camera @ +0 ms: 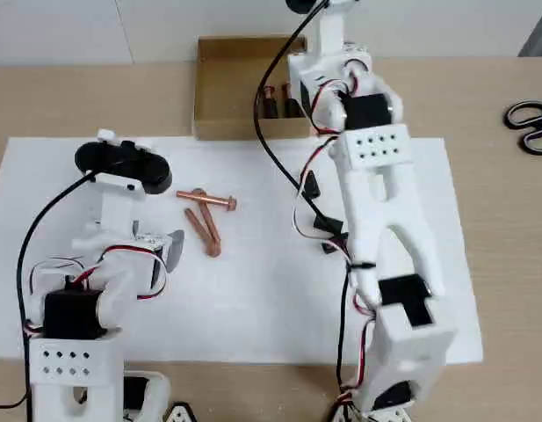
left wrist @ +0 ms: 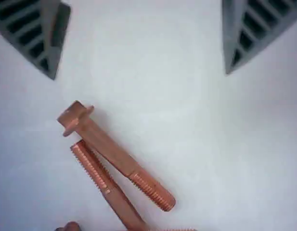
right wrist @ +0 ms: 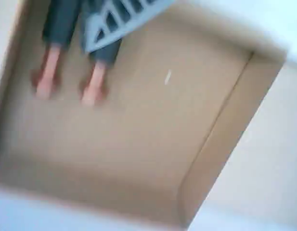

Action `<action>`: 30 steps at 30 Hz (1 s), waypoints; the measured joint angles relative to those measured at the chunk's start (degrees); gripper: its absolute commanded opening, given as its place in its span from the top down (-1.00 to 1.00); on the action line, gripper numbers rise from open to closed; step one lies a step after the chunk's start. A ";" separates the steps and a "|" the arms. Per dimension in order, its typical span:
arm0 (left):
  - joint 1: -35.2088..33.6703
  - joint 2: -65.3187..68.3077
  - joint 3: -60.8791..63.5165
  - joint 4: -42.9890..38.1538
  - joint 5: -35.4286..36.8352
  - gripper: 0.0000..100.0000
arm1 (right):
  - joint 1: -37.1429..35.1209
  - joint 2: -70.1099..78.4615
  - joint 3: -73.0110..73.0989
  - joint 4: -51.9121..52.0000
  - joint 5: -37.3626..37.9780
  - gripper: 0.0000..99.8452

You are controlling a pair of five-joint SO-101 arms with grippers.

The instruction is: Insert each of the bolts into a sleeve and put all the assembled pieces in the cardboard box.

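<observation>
The left gripper [left wrist: 138,72] hung wide open over the paper [camera: 253,308] and held nothing. Just beside it, three bare bolts [camera: 206,200] lay on the sheet: two formed a narrow V at a slant, and the third lay flat across their upper ends. Past the paper's far edge sat the box [camera: 225,88], with two pieces [right wrist: 48,72] lying side by side near one wall, each with its copper end sticking out of a dark sleeve. The right gripper [right wrist: 105,29] hovered over those pieces inside the box; whether it was open or closed, or gripped one, could not be told. Scissors [camera: 530,123] lay on the table [camera: 499,220], far right.
</observation>
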 measured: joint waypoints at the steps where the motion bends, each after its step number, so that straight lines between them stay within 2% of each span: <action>1: 0.00 0.00 0.00 0.00 0.00 0.58 | 0.00 -1.85 0.00 2.90 0.00 0.50; 14: 0.00 0.00 0.00 0.00 0.00 0.58 | 0.00 -23.56 -0.18 40.18 0.00 0.50; 22: 0.00 0.00 0.00 0.00 0.00 0.58 | 0.00 -27.16 6.07 41.14 0.00 0.50; 30: 0.00 0.00 0.00 0.70 0.00 0.58 | 1.23 -12.75 10.11 36.84 2.37 0.50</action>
